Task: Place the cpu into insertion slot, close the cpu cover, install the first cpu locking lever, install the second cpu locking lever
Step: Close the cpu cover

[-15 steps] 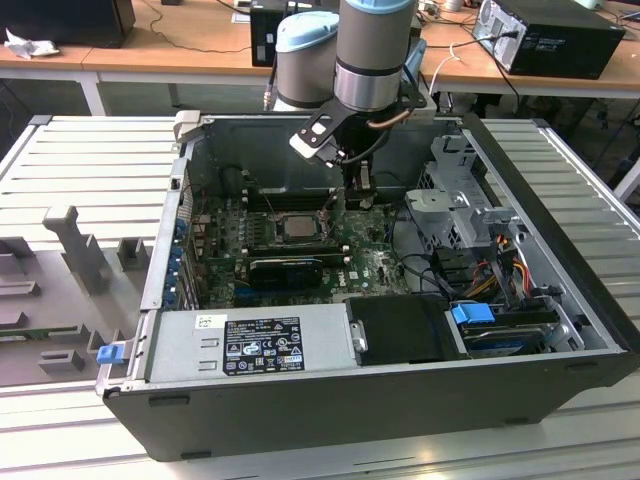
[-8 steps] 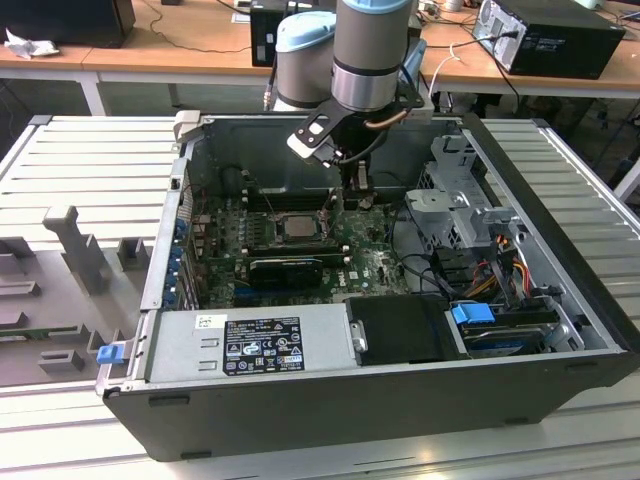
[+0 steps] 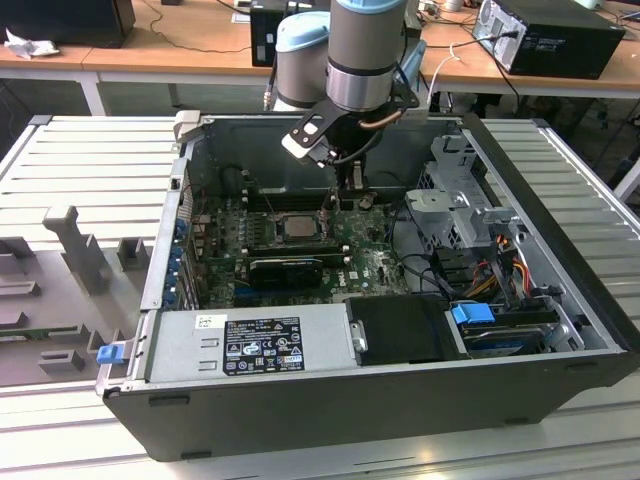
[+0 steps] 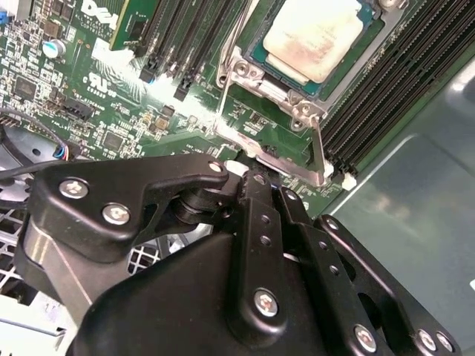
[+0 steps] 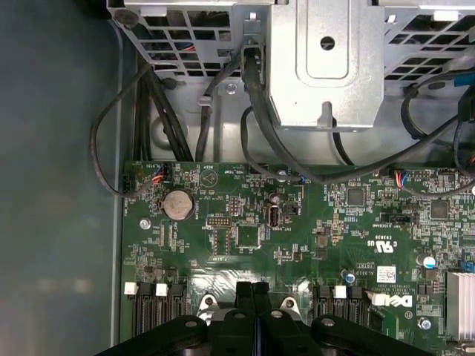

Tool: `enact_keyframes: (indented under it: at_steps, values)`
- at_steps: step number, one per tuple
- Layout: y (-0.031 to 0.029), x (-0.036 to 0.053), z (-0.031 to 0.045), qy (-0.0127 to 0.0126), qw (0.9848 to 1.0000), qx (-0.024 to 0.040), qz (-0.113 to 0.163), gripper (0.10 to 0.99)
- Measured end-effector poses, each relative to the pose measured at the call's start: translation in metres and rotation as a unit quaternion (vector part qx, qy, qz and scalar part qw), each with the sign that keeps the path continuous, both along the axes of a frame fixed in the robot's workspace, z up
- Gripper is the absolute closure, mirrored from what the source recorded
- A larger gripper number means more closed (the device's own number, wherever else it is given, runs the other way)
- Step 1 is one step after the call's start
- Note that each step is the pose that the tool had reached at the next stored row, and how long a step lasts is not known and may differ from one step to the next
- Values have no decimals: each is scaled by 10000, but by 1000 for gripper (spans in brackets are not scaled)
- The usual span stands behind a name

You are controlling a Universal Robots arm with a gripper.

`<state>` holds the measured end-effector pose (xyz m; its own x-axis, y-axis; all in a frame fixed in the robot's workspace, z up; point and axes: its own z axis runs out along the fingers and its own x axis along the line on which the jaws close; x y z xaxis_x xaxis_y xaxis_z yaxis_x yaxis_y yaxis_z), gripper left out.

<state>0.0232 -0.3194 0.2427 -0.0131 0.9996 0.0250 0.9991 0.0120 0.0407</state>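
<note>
At the slot's edge, gripper (image 5: 252, 288) sits low over the board (image 5: 297, 245), fingers (image 5: 241, 297) pressed together with no gap I can see. Can't tell if anything thin is pinched between them. Tips are right at the top edge of the cover (image 4: 274, 152), which looks hinged up, standing near upright off one side of the slot (image 4: 241, 74). Cpu (image 4: 319, 37) lies flat in the slot, pale face fully exposed, just past the cover from the tips, untouched. In the exterior view the gripper hangs just to the exterior view's right of the cpu, inside the open case (image 3: 400, 400). One lever (image 4: 318, 144) stands up beside the cover, unlatched.

My read: placement done, cover-closing in hand, levers not yet done. That move calls for swinging the cover down on its hinge, flat over the cpu, without dragging the cpu or snagging the lever.
</note>
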Motion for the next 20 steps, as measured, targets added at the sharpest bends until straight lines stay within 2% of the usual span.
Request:
enact_keyframes:
  at_steps: [4, 6, 9, 15, 20]
  values:
    - [0, -46, 0, 0, 10000, 0, 0, 980]
    - [0, -164, -3, 0, 10000, 0, 0, 980]
    - [0, -225, -17, 2, 10000, 0, 0, 980]
    - [0, -280, -78, 13, 10000, 7, 1, 980]
    - [0, -477, -99, 35, 10000, 22, 8, 980]
